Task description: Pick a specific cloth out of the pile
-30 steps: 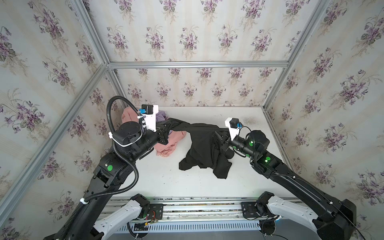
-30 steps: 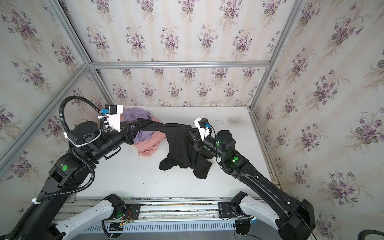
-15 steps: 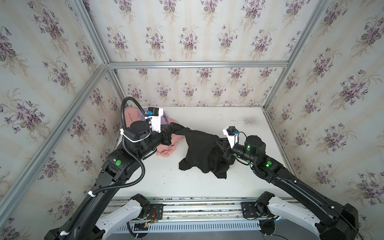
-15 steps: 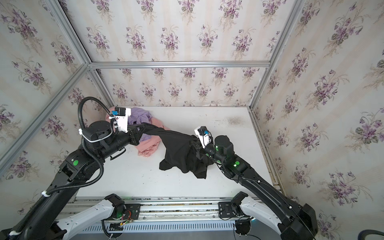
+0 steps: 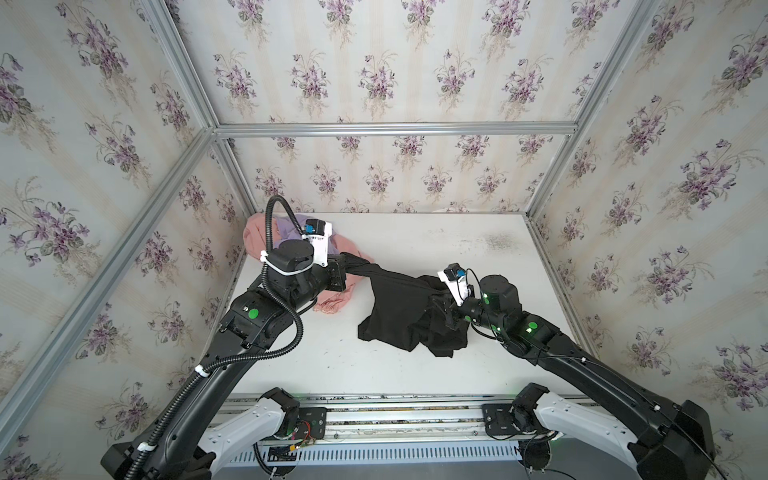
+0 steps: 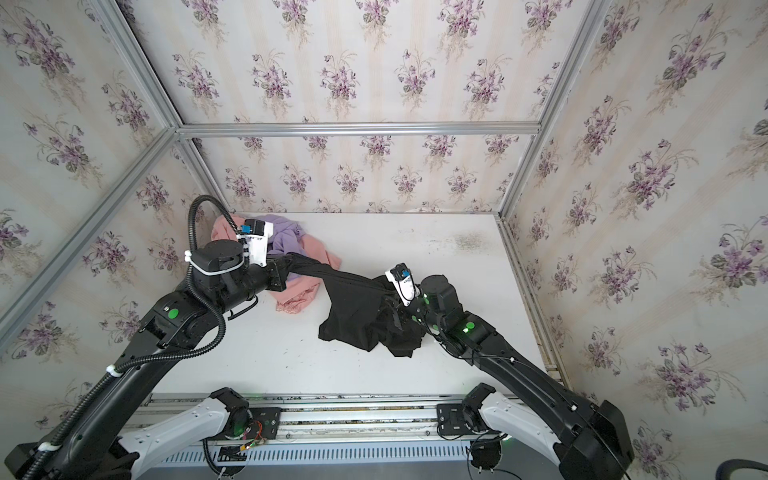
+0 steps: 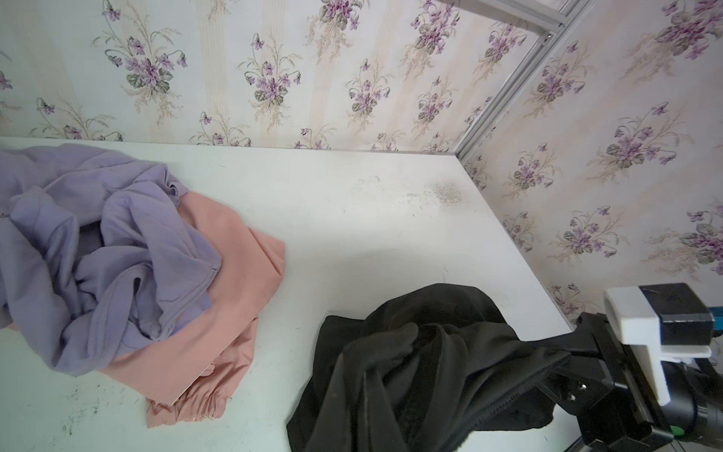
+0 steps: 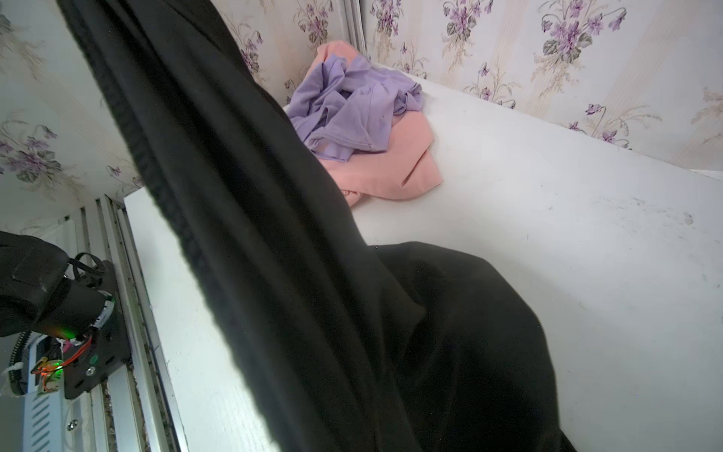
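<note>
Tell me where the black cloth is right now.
In both top views the black cloth spans mid-table, stretched between the left pincer and right pincer, right of the salmon-pink cloth.

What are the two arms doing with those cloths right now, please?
Both arms hold the black cloth. The left gripper is shut on one end and the right gripper on another part, so a strip stretches between them while the rest sags onto the table. The lilac cloth and pink cloth lie heaped in the far left corner.
</note>
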Robot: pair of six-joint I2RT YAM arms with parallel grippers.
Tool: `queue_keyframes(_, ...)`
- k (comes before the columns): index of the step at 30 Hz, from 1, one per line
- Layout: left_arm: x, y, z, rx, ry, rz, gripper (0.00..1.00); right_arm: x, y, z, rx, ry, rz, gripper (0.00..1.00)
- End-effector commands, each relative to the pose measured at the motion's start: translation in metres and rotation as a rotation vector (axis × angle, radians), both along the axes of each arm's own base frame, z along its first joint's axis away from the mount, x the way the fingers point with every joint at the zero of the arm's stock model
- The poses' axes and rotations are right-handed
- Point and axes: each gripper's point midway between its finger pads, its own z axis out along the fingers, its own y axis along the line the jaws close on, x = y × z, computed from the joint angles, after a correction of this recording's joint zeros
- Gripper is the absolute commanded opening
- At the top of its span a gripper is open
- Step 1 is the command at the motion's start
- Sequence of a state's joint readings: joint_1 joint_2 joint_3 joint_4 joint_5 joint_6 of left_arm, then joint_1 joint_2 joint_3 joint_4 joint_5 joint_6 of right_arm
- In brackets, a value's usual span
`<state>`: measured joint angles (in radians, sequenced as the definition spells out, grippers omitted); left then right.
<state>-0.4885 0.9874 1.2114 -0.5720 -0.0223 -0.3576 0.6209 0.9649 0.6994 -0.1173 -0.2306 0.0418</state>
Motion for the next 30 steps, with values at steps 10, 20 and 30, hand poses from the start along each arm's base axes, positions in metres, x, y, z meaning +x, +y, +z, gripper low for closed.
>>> queue_keyframes(10, 0.008, 0.023, -0.058, 0.041, 0.114, 0.109, 0.00, -0.012, -0.007, -0.048, -0.124, 0.155, 0.017, 0.01)
queue_keyframes(20, -0.001, 0.036, -0.117, 0.003, 0.250, 0.163, 0.00, -0.044, 0.010, -0.091, -0.092, 0.351, 0.115, 0.08)
queue_keyframes(30, -0.009, 0.038, -0.172, -0.026, 0.378, 0.200, 0.00, -0.069, 0.026, -0.121, -0.087, 0.457, 0.170, 0.16)
